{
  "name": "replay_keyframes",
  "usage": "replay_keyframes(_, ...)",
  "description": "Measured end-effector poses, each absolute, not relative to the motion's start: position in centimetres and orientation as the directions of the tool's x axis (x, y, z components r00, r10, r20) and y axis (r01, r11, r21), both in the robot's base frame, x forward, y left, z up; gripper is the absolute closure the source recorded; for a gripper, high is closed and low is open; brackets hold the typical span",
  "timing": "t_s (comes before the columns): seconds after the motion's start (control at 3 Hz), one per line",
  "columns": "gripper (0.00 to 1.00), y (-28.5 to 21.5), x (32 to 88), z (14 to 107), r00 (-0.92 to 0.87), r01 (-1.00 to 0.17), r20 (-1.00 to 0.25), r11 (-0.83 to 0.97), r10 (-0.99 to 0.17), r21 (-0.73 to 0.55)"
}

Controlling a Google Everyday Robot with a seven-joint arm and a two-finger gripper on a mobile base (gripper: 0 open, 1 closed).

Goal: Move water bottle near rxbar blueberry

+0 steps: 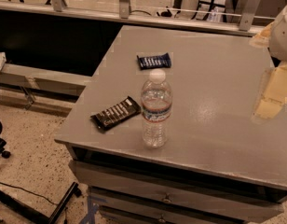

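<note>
The water bottle (156,107) stands upright near the front edge of the grey table (218,78), clear and ribbed, with a white cap and a pale label band. The rxbar blueberry (154,60) lies flat behind it, farther back on the table, a small dark blue wrapper with white lettering. My gripper (273,93) shows as pale yellowish parts at the right edge of the camera view, above the table's right side. It is well to the right of the bottle and touches nothing.
A longer black-brown bar wrapper (115,113) lies left of the bottle near the table's front left corner. Drawers (167,197) sit under the tabletop. A metal railing (125,3) runs behind the table, and a bench (41,78) stands at the left.
</note>
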State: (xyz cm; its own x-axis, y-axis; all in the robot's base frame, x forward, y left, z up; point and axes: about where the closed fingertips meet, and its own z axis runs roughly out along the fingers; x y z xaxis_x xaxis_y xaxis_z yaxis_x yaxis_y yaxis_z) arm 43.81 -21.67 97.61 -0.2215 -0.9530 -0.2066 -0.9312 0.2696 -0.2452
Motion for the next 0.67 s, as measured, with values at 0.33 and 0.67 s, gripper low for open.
replay_keyframes(0.33,0.00,-21.67,43.81,97.61,-0.222,-0.931,-0.207,0.270,-0.953,-0.245)
replay_keyframes(0.67,0.00,-20.74,43.70,98.01,-0.202,-0.933,-0.210,0.253,-0.957,-0.256)
